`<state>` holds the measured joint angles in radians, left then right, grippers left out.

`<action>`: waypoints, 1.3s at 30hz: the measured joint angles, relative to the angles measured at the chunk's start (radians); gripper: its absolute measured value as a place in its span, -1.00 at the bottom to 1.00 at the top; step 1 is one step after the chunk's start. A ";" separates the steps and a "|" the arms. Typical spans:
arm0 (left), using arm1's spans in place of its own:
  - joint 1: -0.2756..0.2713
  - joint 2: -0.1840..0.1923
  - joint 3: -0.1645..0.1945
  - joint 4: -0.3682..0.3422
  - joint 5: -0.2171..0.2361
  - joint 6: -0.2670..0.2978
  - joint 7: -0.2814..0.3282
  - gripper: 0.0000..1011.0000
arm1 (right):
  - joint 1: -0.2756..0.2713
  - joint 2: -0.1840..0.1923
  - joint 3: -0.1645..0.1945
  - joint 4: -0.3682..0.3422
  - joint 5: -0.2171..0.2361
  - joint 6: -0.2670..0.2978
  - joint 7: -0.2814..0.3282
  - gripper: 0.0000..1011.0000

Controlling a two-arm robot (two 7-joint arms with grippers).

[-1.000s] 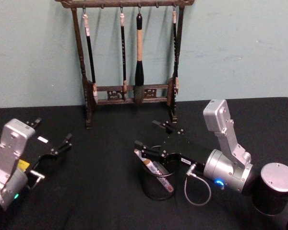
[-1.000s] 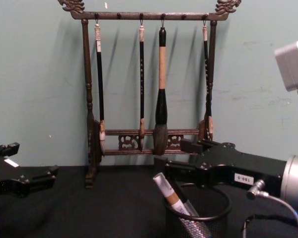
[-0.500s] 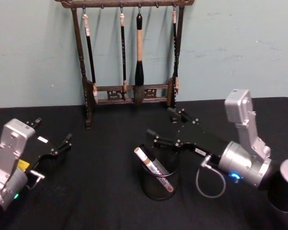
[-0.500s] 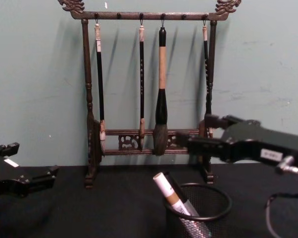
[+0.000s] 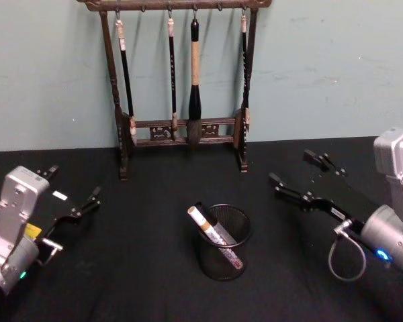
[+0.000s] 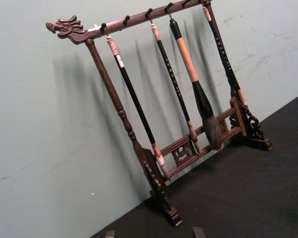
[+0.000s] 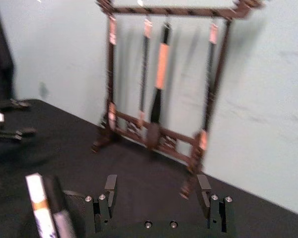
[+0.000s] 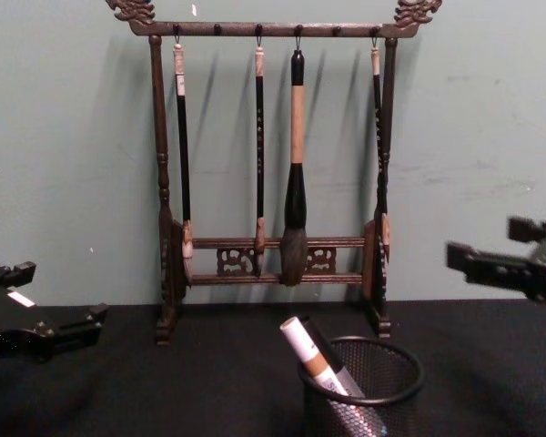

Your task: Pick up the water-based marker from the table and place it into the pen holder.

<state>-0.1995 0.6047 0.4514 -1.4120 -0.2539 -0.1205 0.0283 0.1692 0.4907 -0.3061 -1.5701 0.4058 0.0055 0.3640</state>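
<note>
The thick white-capped water-based marker [image 5: 211, 231] with its tan band and pale silvery barrel now stands inside the round black wire-mesh pen holder [image 5: 223, 268], leaning with its cap poking up past the rim on the side toward my left end effector [image 5: 72, 194]. I judge it light and rigid, a smooth plastic tube that could slip under a weak pinch. If it had to be lifted again, the best hold would be across the barrel just below the tan band, where the sides run straight, rather than on the cap, which might pull off. It looks sturdy, not fragile.

My right end effector [image 5: 300, 176] hangs well apart from the pen holder, above the black-cloth worktop [image 5: 154, 282], its two fingers spread wide and holding nothing. My left end effector rests parked on the opposite side of the pen holder, fingers also apart and empty.

By count: one marker, one pen holder, and one tall carved dark wooden brush rack [image 5: 180, 131] standing behind the pen holder against the pale green wall. Four hanging brushes are on that rack, three slim and one thick with a tan handle [image 5: 195, 64]. A dark slim object seems to lie against the marker inside the cup; I cannot tell what it is.
</note>
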 joint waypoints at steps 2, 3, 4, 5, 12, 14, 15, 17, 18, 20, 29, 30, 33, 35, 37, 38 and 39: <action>0.000 0.000 0.000 0.000 0.000 0.000 0.000 0.99 | -0.028 0.003 0.019 -0.005 -0.018 0.010 -0.032 0.98; 0.000 0.000 0.000 0.000 0.000 0.000 0.000 0.99 | -0.046 0.002 0.031 -0.003 -0.032 0.013 -0.052 0.98; 0.000 0.000 0.000 0.000 0.000 0.000 0.000 0.99 | -0.060 -0.002 0.038 0.007 -0.045 0.016 -0.067 0.98; 0.000 0.000 0.000 0.000 0.000 0.000 0.000 0.99 | -0.063 -0.004 0.040 0.011 -0.048 0.017 -0.071 0.98; 0.000 0.000 0.000 0.000 0.000 0.000 0.000 0.99 | -0.086 -0.035 0.055 0.061 -0.085 0.006 -0.099 0.98; 0.000 0.000 0.000 0.000 0.000 0.000 0.000 0.99 | -0.087 -0.043 0.057 0.070 -0.091 0.002 -0.099 0.98; 0.000 0.000 0.000 0.000 0.000 0.000 0.000 0.99 | -0.087 -0.047 0.058 0.073 -0.094 0.000 -0.099 0.98; 0.000 0.000 0.000 0.000 0.000 0.000 0.000 0.99 | -0.087 -0.057 0.060 0.084 -0.105 -0.011 -0.098 0.98; 0.000 0.000 0.000 0.000 0.000 0.000 0.000 0.99 | -0.087 -0.057 0.060 0.084 -0.105 -0.011 -0.098 0.98; 0.000 0.000 0.000 0.000 0.000 0.000 0.000 0.99 | -0.087 -0.057 0.060 0.084 -0.105 -0.011 -0.097 0.98; 0.000 0.000 0.000 0.000 0.000 0.000 0.000 0.99 | -0.087 -0.054 0.060 0.081 -0.102 -0.010 -0.096 0.98; 0.000 0.000 0.000 0.000 0.000 0.000 0.000 0.99 | -0.086 -0.054 0.059 0.081 -0.102 -0.010 -0.096 0.98; 0.000 0.000 0.000 0.000 0.000 0.000 0.000 0.99 | -0.086 -0.053 0.059 0.080 -0.102 -0.009 -0.096 0.98; 0.000 0.000 0.000 0.000 0.000 0.000 0.000 0.99 | -0.086 -0.053 0.059 0.080 -0.101 -0.009 -0.096 0.98; 0.000 0.000 0.000 0.000 0.000 0.000 0.000 0.99 | -0.086 -0.053 0.059 0.080 -0.100 -0.009 -0.095 0.98; 0.000 0.000 0.000 0.000 0.000 0.000 0.000 0.99 | -0.086 -0.053 0.059 0.080 -0.100 -0.009 -0.095 0.98; 0.000 0.000 0.000 0.000 0.000 0.000 0.000 0.99 | -0.086 -0.053 0.059 0.079 -0.100 -0.008 -0.095 0.98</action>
<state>-0.1995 0.6047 0.4514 -1.4119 -0.2539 -0.1205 0.0283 0.0829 0.4379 -0.2475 -1.4908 0.3059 -0.0030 0.2686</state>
